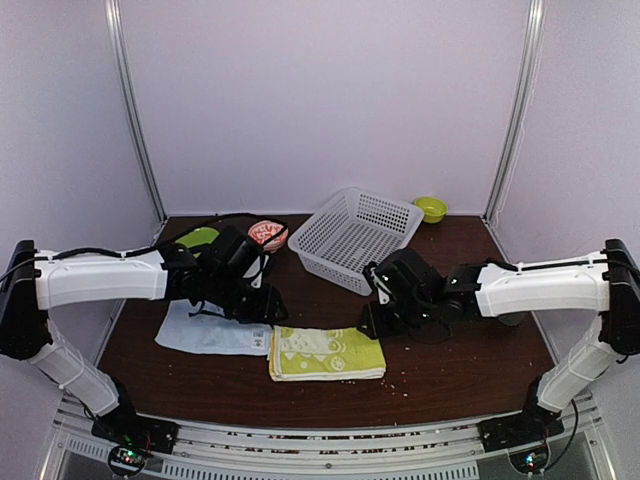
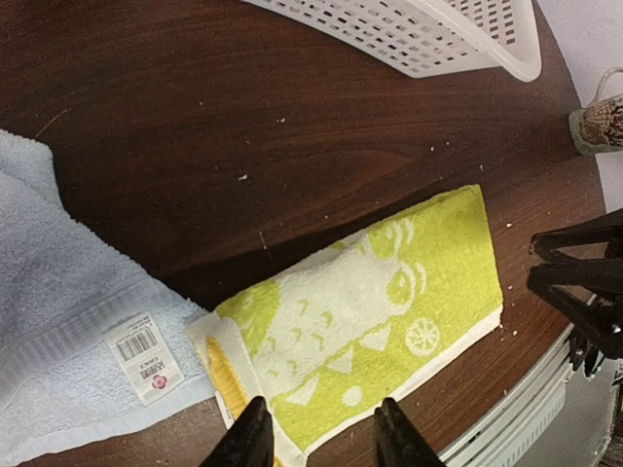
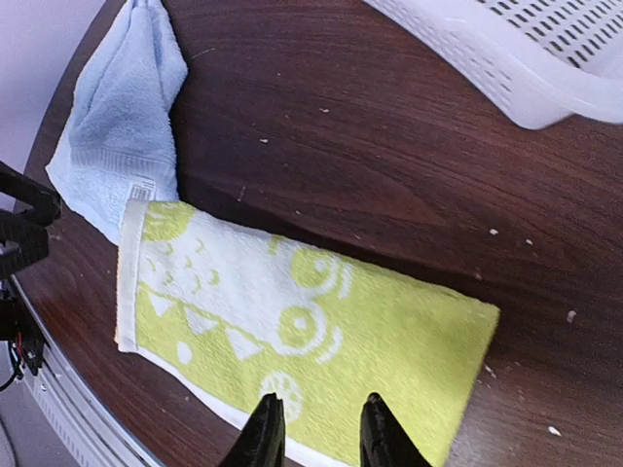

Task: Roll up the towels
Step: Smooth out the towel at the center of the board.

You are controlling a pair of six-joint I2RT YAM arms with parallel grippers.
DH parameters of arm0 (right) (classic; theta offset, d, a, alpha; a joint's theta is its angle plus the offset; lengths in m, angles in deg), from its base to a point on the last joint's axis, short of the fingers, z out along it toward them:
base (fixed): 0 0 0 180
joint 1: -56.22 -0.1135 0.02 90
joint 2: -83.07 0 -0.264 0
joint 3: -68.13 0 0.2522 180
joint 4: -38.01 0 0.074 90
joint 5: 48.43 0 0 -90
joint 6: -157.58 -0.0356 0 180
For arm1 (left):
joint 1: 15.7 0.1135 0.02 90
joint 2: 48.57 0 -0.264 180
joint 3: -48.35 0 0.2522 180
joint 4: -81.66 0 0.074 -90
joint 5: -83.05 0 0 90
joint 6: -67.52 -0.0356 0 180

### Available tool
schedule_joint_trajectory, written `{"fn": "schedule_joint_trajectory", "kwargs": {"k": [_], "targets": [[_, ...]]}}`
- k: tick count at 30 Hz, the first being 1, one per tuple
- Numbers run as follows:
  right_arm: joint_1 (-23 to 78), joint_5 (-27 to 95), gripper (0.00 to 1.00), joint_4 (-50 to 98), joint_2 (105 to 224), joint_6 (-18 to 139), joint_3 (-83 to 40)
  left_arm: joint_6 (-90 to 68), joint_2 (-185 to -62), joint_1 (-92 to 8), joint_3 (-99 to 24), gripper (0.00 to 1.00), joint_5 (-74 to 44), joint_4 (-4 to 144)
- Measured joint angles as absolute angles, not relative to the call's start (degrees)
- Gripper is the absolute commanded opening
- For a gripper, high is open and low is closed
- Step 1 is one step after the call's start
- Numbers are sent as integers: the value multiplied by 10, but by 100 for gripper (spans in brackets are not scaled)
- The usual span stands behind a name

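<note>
Green towel [image 1: 326, 353] lies flat. The left gripper [image 2: 316, 438] hovers over its left end and the right gripper [image 3: 319, 433] over its right, both half-open and empty.

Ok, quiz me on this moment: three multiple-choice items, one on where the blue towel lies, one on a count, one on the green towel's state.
1. Where does the pale blue towel lie relative to the green towel in the top view?
A) left of it
B) right of it
C) far behind it, at the back wall

2. How many towels are on the table?
A) one
B) two
C) four

3. What state is the green towel in?
A) rolled into a tight cylinder
B) folded flat
C) crumpled in a heap

Answers:
1 A, the blue one sits at the green one's left end.
2 B, only these two show.
3 B, both wrist views show it lying flat with layered edges.
</note>
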State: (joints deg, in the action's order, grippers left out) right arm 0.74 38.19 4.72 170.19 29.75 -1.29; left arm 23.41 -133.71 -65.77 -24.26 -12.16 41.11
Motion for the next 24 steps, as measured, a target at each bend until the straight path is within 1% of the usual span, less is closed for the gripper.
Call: {"fn": "schedule_joint_trajectory", "kwargs": {"k": [4,10,14,17,20,24], "targets": [[17,361,22,93,1764,291,-33,234,-1351,-663,-251,34,-128,420],[77,328,20,148,1818,252,22,234,-1382,-667,-251,33,-139,428],[104,305,20,182,1827,232,37,234,-1396,-667,-251,33,-145,429],[115,293,24,210,1826,221,52,232,-1398,-667,-251,33,-147,429],[120,283,33,230,1814,218,70,229,-1398,-667,-252,33,-147,429],[111,286,36,206,1769,226,80,222,-1397,-667,-259,33,-147,425]]}}
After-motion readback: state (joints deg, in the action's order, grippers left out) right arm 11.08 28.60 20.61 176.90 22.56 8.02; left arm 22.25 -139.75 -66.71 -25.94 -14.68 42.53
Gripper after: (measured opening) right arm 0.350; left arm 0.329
